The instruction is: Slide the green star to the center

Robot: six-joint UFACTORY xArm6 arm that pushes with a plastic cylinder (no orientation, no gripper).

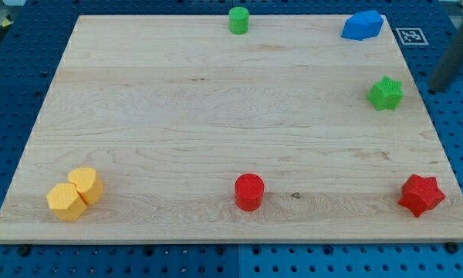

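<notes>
The green star (386, 93) lies near the board's right edge, in the upper part of the view. My rod comes in blurred from the view's upper right, and my tip (434, 90) is off the board, just to the right of the green star, with a small gap between them. The wooden board (216, 116) fills most of the view.
A green cylinder (238, 20) stands at the top middle and a blue block (362, 25) at the top right. A red cylinder (249, 191) is at the bottom middle, a red star (421, 194) at the bottom right. Two yellow blocks (76, 194) touch at the bottom left.
</notes>
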